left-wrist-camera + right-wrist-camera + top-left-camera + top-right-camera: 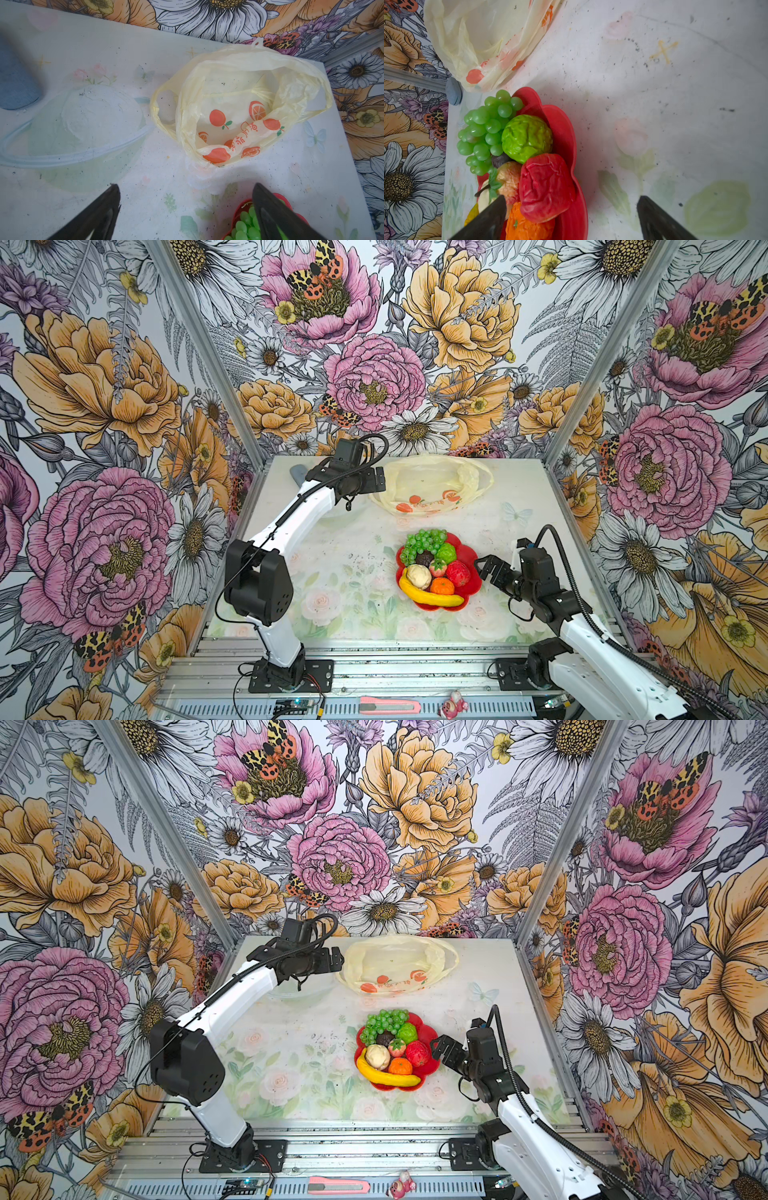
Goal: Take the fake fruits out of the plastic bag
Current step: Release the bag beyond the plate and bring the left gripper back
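Past the pink cutter [388,705] at the near edge, the fake fruits [432,568] heap on the red plate [462,542], banana [430,595] lying left-to-right, right end effector [481,570] spread empty beside it. Farther back the seemingly empty plastic bag [432,485] slumps lengthwise left-right, mouth upward; the left end effector [380,480], jaws apart, should probably retreat high, clear of its film.

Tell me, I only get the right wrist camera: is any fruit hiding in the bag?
Observer: It looks empty. The left wrist view peers into the open bag and shows only printed oranges.
Operator: Where's the other gripper?
Observer: The left gripper hangs open by the bag, holding nothing.
Operator: Anything else up there?
Observer: A blue-grey object sits left of the bag.
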Motion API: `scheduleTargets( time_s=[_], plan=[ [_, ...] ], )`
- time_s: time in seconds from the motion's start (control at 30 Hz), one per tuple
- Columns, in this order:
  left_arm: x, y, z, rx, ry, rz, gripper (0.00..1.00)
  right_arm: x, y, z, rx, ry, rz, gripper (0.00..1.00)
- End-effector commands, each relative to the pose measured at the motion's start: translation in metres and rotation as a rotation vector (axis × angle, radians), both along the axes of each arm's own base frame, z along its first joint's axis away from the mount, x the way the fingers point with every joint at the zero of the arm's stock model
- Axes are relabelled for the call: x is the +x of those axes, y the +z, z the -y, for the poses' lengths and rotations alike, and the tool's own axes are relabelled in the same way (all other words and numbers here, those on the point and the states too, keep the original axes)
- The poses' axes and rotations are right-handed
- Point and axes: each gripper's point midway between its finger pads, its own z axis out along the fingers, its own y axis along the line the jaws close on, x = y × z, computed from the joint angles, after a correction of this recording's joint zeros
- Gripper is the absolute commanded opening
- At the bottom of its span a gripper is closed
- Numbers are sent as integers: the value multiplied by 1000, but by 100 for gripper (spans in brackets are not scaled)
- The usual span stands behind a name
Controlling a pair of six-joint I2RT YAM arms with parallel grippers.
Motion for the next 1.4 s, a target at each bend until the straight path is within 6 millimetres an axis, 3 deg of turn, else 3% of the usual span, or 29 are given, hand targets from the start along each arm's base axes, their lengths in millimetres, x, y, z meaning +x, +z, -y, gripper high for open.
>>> scheduleTargets(
  time_s=[0.0,0.3,0.47,0.93,1.13,1.37],
  plan=[
    [-5,1,-8,-65,75,95,99,-17,-9,-1,24,-35,-68,100],
    [-73,-17,-34,-170,124,283,99,-35,-10,-22,72,6,-114,99],
    [-96,-38,-51,-143,151,272,99,-34,-12,-28,117,-17,-112,99],
    [-103,-70,-70,-124,190,201,99,-2,-4,-65,237,-23,-72,100],
    [-105,-75,-84,-127,218,193,99,17,5,-86,247,10,-42,100],
    [-106,-78,-85,-137,209,196,99,45,13,-110,258,43,-9,100]
  ],
)
